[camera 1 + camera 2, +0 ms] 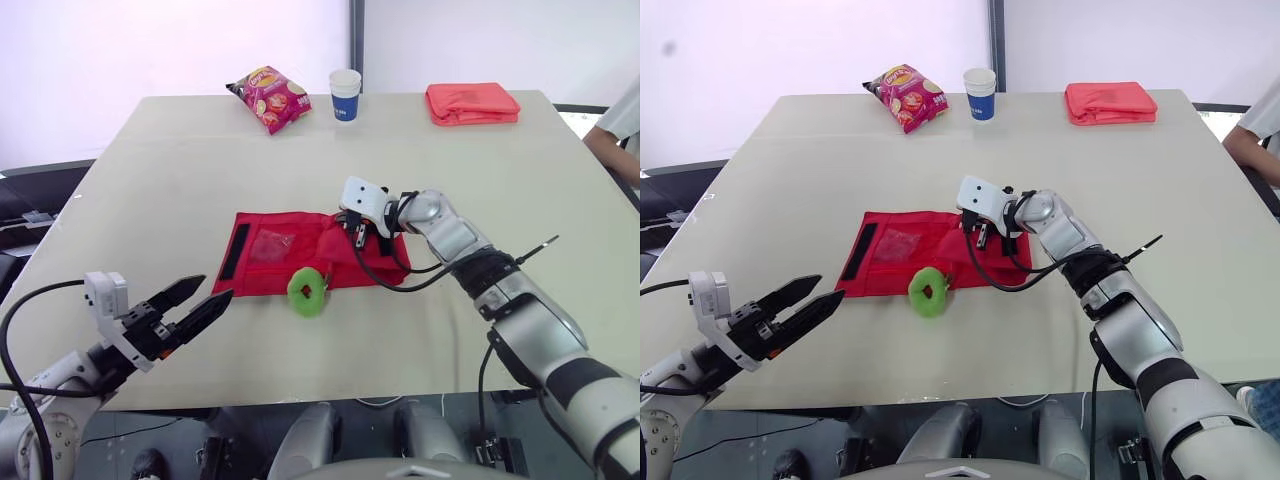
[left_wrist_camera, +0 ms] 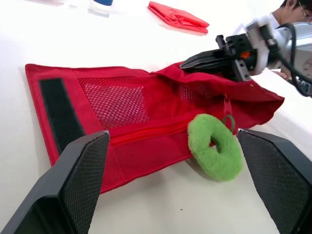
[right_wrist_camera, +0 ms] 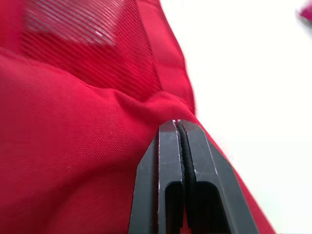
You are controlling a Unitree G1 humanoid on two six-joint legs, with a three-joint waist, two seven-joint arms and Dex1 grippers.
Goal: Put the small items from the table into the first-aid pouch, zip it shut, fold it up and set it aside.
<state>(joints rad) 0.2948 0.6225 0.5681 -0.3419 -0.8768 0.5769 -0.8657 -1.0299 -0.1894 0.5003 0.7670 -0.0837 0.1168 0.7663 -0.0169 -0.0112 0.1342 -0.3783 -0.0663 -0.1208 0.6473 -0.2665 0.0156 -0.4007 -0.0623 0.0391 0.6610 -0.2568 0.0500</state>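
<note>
1. The right gripper (image 3: 178, 126) has its two black fingers squeezed together on a fold of the red pouch (image 1: 290, 258). The cloth stands up in a little bump there.
2. The red pouch lies spread out on the table (image 1: 150, 200). It is right under the right gripper and just ahead of the left gripper.
3. The left gripper (image 1: 217, 287) hangs over the near side of the table. Its fingers are apart, with nothing between them.
4. A fuzzy green ring (image 2: 217, 163) lies between the two grippers, touching the near edge of the pouch.
5. The pouch has a black strip (image 1: 233, 255) at the end away from the right gripper, with a net pocket (image 2: 114, 100) next to it. I can read no words on the pouch.
6. Far past both grippers are a pink chip bag (image 1: 268, 98), a white and blue paper cup (image 1: 345, 95) and a folded red bag (image 1: 472, 103). Their writing is too small to read.
7. A person's arm (image 1: 615, 140) shows out past the right gripper's side.
</note>
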